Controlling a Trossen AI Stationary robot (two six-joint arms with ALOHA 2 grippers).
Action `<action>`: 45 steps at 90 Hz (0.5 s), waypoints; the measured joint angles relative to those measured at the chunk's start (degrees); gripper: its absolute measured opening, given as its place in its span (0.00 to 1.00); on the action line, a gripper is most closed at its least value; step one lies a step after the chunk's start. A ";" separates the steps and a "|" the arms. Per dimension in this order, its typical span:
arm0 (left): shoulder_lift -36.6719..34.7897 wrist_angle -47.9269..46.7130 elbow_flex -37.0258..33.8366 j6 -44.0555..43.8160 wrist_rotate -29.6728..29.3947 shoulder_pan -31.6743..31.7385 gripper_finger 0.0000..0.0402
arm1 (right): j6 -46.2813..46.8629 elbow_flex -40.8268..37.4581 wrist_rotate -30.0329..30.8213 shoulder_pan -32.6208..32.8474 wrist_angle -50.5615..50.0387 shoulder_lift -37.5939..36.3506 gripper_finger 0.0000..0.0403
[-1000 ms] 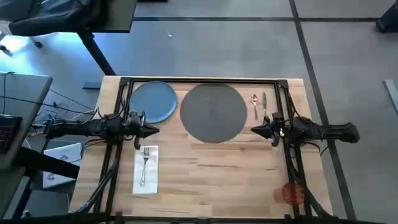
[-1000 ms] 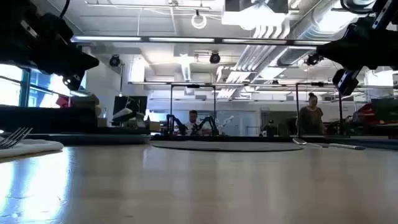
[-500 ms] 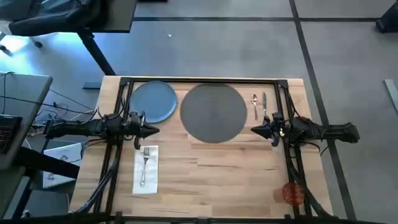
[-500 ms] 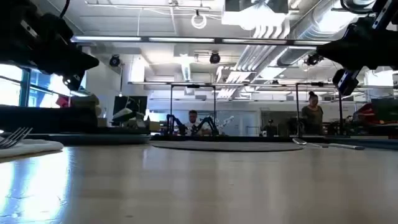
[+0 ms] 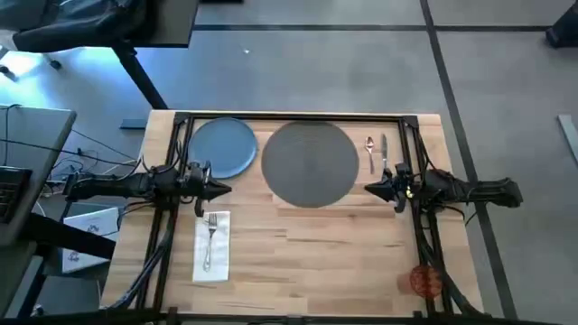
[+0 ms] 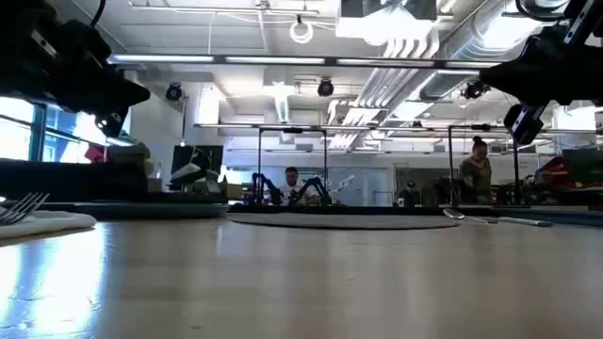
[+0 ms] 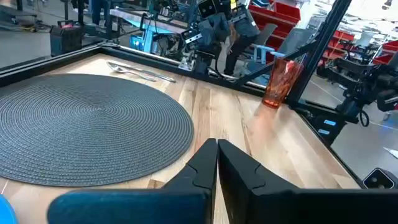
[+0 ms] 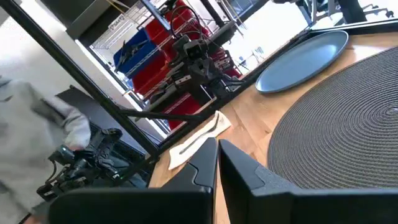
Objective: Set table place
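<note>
On the pale wood-plank table (image 5: 343,244), the round blue plate (image 5: 221,147) lies at ten o'clock beside the round dark grey woven mat (image 5: 311,163). It looks stiff, slick and breakable, so it is probably best pinched at its raised rim. The left gripper (image 5: 223,189) hovers at nine o'clock and the right gripper (image 5: 371,190) at three, both with fingers pressed together, holding nothing.

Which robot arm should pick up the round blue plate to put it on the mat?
Probably the left. The left gripper hovers right beside the round blue plate, while the right gripper waits across the round dark grey woven mat, near the spoon.
</note>
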 joint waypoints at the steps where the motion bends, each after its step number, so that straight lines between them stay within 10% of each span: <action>1: 0.01 -0.01 0.00 0.00 0.00 0.01 0.00 | 0.00 0.00 0.01 0.00 0.01 0.00 0.00; 45: 0.03 7.37 -0.02 -11.81 -0.07 0.03 0.00 | 0.02 0.00 0.02 -0.02 0.00 -0.02 0.00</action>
